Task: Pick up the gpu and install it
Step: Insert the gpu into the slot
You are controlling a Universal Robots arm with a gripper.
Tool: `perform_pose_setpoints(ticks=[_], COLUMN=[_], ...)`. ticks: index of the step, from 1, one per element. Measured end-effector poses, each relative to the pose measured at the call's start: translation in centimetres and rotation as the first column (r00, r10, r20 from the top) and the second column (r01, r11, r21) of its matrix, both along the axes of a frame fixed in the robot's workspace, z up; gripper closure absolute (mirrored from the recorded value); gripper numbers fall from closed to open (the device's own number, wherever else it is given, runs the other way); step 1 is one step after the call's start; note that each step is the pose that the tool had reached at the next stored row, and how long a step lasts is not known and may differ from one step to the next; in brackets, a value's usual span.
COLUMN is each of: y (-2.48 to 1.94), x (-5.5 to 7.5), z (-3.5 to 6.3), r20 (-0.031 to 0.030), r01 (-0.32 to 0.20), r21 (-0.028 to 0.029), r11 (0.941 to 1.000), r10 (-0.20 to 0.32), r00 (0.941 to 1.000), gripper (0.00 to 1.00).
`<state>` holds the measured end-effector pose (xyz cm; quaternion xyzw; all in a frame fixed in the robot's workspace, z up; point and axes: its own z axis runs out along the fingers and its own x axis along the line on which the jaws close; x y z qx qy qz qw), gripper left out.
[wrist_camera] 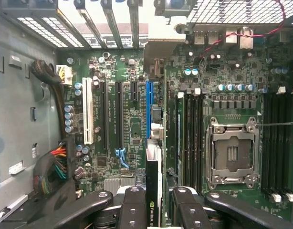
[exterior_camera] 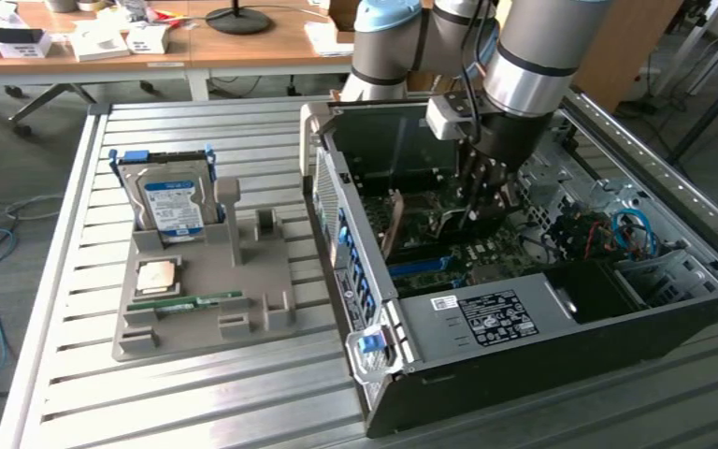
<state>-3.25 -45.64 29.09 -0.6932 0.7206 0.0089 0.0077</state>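
The gpu (wrist_camera: pixel 152 183) shows edge-on in the wrist view as a thin dark card with a green logo. It runs from between my fingers toward the silvery bracket end by the case's rear slots. My gripper (wrist_camera: pixel 158 199) is shut on it, with one black finger (wrist_camera: pixel 134 202) on each side. The card hangs directly over the long blue slot (wrist_camera: pixel 149 102) on the green motherboard (wrist_camera: pixel 127 129). Seen from the exterior camera, my gripper (exterior_camera: pixel 478 210) reaches straight down into the open computer case (exterior_camera: pixel 509 318), close above the board.
A grey fixture tray (exterior_camera: pixel 197 290) on the slatted table holds an upright hard drive (exterior_camera: pixel 172 201), a square chip (exterior_camera: pixel 157 276) and a green memory stick (exterior_camera: pixel 184 301). Inside the case are an empty processor socket (wrist_camera: pixel 232 152), memory slots (wrist_camera: pixel 192 138) and a cable bundle (wrist_camera: pixel 53 167).
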Motion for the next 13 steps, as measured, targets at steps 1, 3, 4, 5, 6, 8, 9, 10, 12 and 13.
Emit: perform_pose_setpoints(ticks=[1, 3, 4, 5, 6, 8, 9, 10, 12, 13], y=[0.0, 0.0, 0.0, 0.0, 0.0, 0.0, 0.0, 0.0, -0.02, -0.04], x=[-0.02, -0.07, -0.09, -0.1, -0.12, -0.23, -0.3, -0.38, -0.53, -0.6], z=[-0.1, -0.29, -0.38, -0.4, -0.4, -0.41, -0.42, -0.43, -0.44, -0.44], r20=[0.0, 0.0, 0.0001, 0.0001, 0.0, 0.0001, 0.0002, 0.0002, 0.0002, 0.0001], r01=[0.0, -0.001, -0.001, -0.001, -0.001, -0.001, -0.001, -0.001, -0.001, -0.001], r21=[0.0, 0.0, 0.0001, -0.0001, -0.0003, -0.0001, 0.0, 0.0, 0.0, 0.0], r11=[1.0, 1.0, 1.0, 1.0, 1.0, 1.0, 1.0, 1.0, 1.0, 1.0], r10=[0.0, 0.001, 0.001, 0.001, 0.001, 0.001, 0.001, 0.001, 0.001, 0.001], r00=[1.0, 1.0, 1.0, 1.0, 1.0, 1.0, 1.0, 1.0, 1.0, 1.0], gripper=[0.74, 0.74, 0.74, 0.74, 0.74, 0.74, 0.74, 0.74, 0.74, 0.74])
